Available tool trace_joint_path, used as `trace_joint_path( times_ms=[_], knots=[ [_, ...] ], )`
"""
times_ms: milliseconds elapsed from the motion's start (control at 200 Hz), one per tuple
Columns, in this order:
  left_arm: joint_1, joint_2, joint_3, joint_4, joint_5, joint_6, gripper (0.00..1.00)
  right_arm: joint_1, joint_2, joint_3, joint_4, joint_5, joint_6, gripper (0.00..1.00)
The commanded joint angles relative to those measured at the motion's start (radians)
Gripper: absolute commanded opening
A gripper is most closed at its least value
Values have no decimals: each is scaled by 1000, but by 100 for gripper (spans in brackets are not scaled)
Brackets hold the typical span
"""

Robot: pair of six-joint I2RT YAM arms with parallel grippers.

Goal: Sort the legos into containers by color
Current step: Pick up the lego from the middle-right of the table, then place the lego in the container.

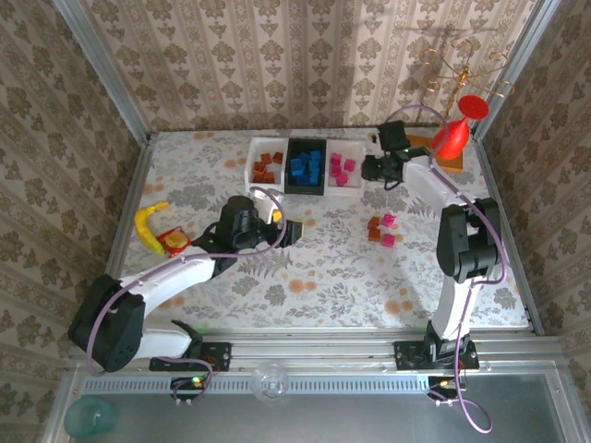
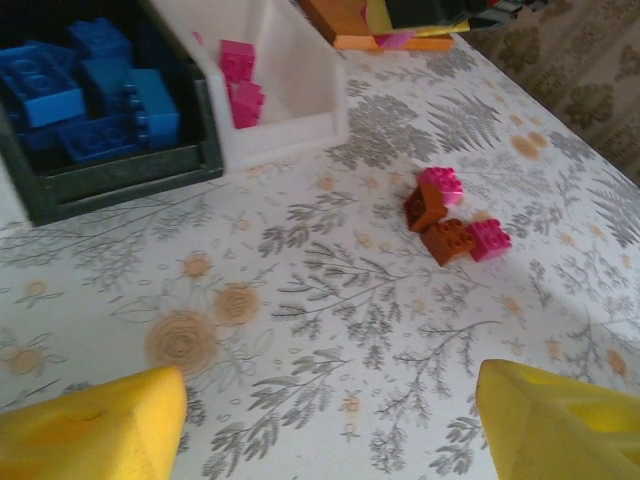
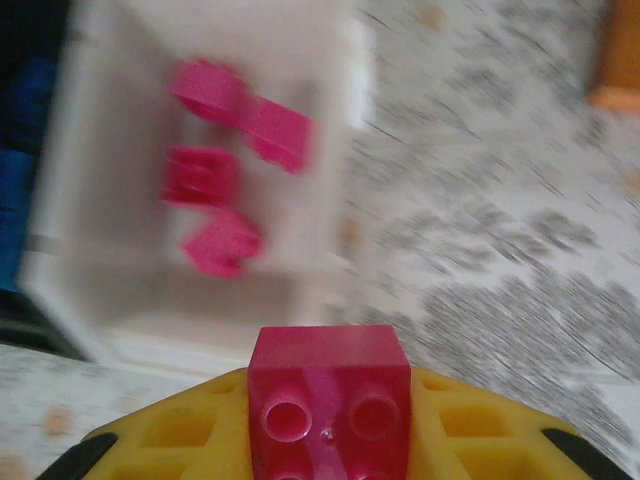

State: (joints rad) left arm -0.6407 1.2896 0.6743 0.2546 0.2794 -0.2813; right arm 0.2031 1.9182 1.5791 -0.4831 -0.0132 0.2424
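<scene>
- Fingers [image 3: 170, 440] of my right gripper [image 1: 371, 170]: closed on one pink lego [image 3: 328, 385], just beside the right white bin [image 3: 150, 300].
- My left gripper [image 2: 330, 420]: fingers apart, nothing between them, above the table [image 2: 330, 330].
- Sorted: orange-brown legos [image 1: 267, 166] in left white bin [image 1: 252, 157], blue legos [image 1: 306, 166] in black bin [image 1: 306, 191].
- Loose legos [image 2: 455, 215], two pink and two brown, clustered on the table.

Blue legos [image 2: 90, 100] in black bin [image 2: 120, 185], pink legos [image 2: 240, 85] in white bin [image 2: 300, 90], grey-and-orange floral table [image 2: 330, 330].

Beige damask-papered walls [image 1: 277, 55] enclose a floral-patterned table [image 1: 323, 277] under soft light.
</scene>
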Motion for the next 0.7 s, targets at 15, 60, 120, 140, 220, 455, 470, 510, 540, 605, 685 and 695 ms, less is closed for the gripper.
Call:
trace_joint_path(
  times_ms=[15, 60, 120, 140, 220, 455, 470, 510, 540, 605, 685, 695],
  knots=[
    [18, -40, -18, 39, -10, -30, 78, 45, 91, 121, 1, 15, 29, 38],
    [21, -47, -21, 39, -11, -29, 78, 59, 128, 169, -11, 49, 26, 38],
    [21, -54, -25, 39, -12, -29, 78, 70, 177, 233, -26, 92, 30, 38],
    [21, -55, -25, 39, -12, -29, 78, 69, 195, 255, -34, 100, 32, 38],
    [21, -61, -27, 39, -11, -27, 78, 70, 269, 338, -49, 123, 41, 39],
    [22, -67, -27, 31, -6, -22, 78, 70, 318, 464, -136, 129, 20, 61],
    [22, -67, -27, 29, -6, -21, 78, 70, 301, 452, -130, 127, 19, 62],
    [22, -67, -26, 27, 0, -20, 78, 70, 245, 397, -105, 120, 17, 64],
    [22, -67, -25, 28, 9, -17, 78, 71, 197, 342, -81, 113, 19, 64],
    [22, -63, -20, 32, 41, -9, 78, 70, 75, 185, -17, 105, 37, 66],
    [16, -49, -14, 47, 89, 1, 78, 68, -68, -37, 42, 129, 68, 68],
    [14, -47, -13, 49, 94, 2, 78, 67, -84, -63, 44, 135, 73, 68]
  ],
)
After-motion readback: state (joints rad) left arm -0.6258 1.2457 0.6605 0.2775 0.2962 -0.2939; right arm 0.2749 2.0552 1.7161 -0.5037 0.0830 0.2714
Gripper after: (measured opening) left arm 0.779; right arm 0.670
